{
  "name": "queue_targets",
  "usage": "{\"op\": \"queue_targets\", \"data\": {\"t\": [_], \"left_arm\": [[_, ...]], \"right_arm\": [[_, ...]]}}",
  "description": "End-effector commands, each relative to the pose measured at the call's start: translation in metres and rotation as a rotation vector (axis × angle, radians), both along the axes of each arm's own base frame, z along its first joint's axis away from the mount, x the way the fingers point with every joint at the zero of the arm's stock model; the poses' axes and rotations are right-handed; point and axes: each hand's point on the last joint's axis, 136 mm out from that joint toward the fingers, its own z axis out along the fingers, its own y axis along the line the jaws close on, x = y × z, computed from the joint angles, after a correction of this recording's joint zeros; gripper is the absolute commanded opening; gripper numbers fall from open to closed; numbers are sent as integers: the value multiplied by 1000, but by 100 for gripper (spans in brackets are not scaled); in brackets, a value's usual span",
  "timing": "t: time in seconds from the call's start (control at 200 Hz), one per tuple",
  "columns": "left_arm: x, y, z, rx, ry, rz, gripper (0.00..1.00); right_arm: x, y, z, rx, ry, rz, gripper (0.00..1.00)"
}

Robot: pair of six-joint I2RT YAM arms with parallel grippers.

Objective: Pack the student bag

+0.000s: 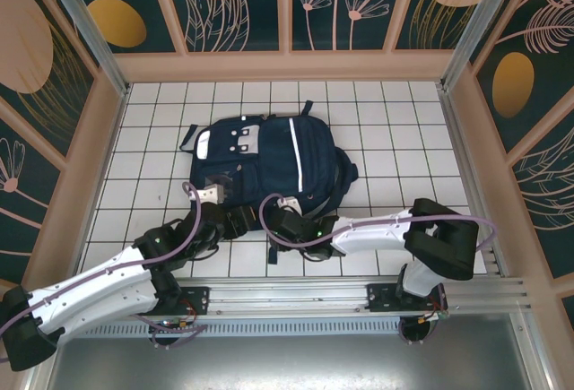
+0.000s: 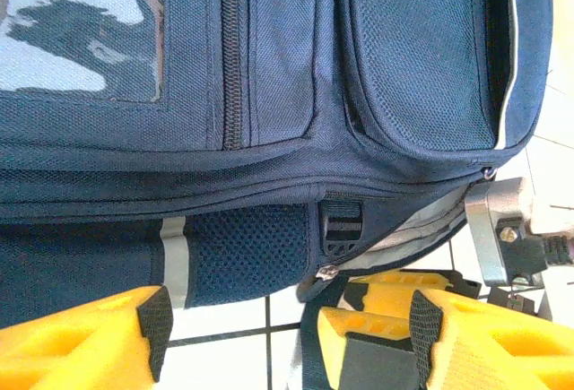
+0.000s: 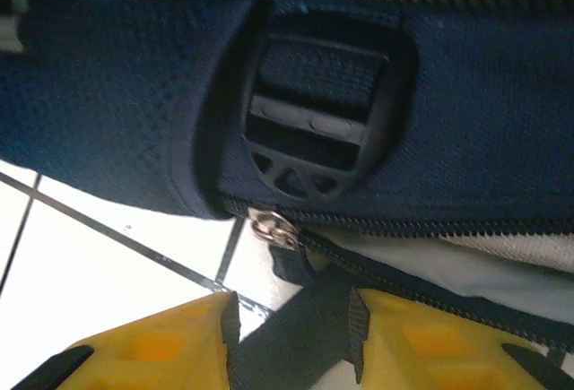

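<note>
The student bag lies flat on the white tiled table, navy with a white stripe. Both grippers are at its near edge. My left gripper stands open over bare tile, just short of the bag's mesh side pocket; it sits partway along the bag's near edge. My right gripper has its pads against both edges of a dark strap hanging below the black buckle and a metal zipper slider. The zipper beside the slider gapes, showing grey lining. The right gripper's yellow fingers also appear in the left wrist view.
Wooden frame walls with patterned panels enclose the table on three sides. An aluminium rail carries the arm bases along the near edge. Bare tiles lie to the right of the bag and behind it.
</note>
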Motion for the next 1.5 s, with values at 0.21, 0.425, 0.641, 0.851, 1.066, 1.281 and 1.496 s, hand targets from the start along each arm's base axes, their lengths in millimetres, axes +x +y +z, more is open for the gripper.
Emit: {"op": "queue_targets", "data": {"t": [0.21,0.425,0.641,0.851,1.066,1.281,1.496], "left_arm": [[0,10,-5,7,6,42,72],[0,21,-8,20,14,98,72],[-11,45,-35,-6,152,267,84],[-19,37,-55,-251,295,335,81],[-19,24,-83,-400,399,354,78],[0,27,-74,-377,331,389,80],[10,22,-74,-371,295,379,74]], "right_arm": [[7,8,-22,-52,0,-36,37],[14,-1,-34,-82,7,-89,22],[9,4,-12,-30,7,-49,0],[3,11,10,54,27,-11,0],[0,20,13,85,46,18,0],[-2,22,11,89,57,33,0],[-3,22,8,89,61,35,0]]}}
